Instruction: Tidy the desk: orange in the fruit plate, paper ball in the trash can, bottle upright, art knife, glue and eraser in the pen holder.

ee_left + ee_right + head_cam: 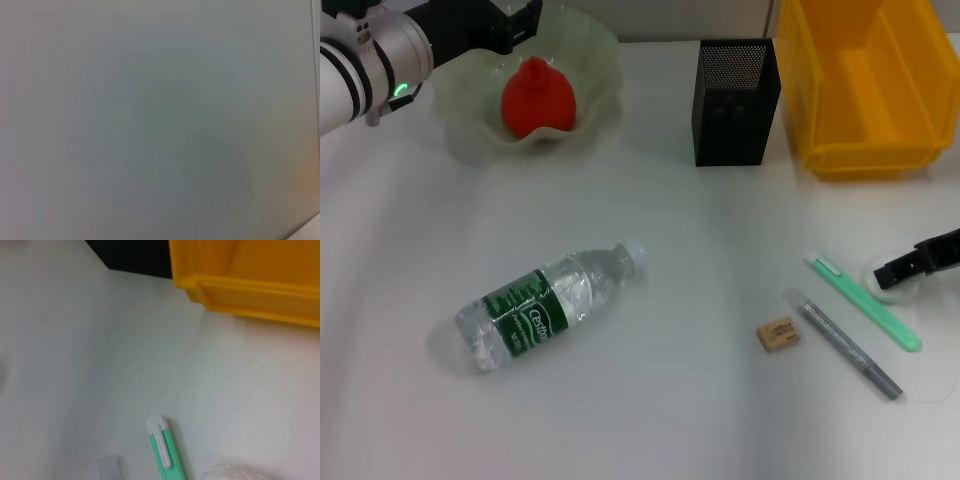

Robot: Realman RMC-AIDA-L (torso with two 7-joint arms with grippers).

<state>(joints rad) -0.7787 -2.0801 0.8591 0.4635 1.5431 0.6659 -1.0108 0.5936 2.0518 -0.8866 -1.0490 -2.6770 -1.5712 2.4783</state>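
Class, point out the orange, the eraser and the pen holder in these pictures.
orange (537, 97), head view, middle of its skin.
eraser (778, 333), head view, its top face.
pen holder (736, 112), head view, its front mesh wall.

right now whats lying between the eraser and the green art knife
In the head view, one thing: a slim grey pen-like stick, probably the glue, lies on the table between the eraser and the green art knife, apart from both.

Right gripper (908, 268) hides most of paper ball (892, 288).
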